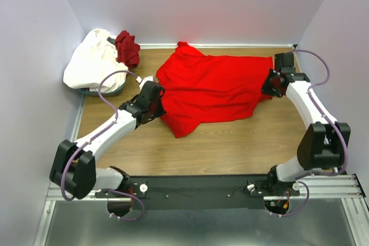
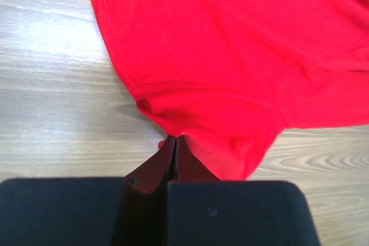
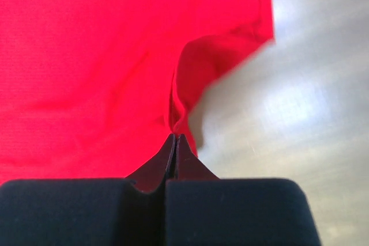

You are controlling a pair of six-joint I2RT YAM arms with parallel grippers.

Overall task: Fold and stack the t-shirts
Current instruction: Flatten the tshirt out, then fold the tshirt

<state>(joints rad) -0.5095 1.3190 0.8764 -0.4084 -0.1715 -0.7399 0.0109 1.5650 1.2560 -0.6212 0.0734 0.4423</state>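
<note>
A bright red t-shirt (image 1: 213, 87) lies spread across the wooden table. My left gripper (image 1: 155, 97) is shut on its left edge; in the left wrist view the cloth (image 2: 230, 56) bunches into the closed gripper (image 2: 174, 138). My right gripper (image 1: 271, 82) is shut on the shirt's right edge, and the fabric (image 3: 86, 56) puckers into a fold at the closed gripper (image 3: 174, 136). A white t-shirt (image 1: 92, 59) and a darker maroon t-shirt (image 1: 128, 47) are heaped at the back left corner.
The white heap rests on a grey bin (image 1: 106, 91) in the back left corner. White walls enclose the table (image 1: 230, 148) on three sides. A black rail (image 1: 196, 188) with both arm bases runs along the near edge.
</note>
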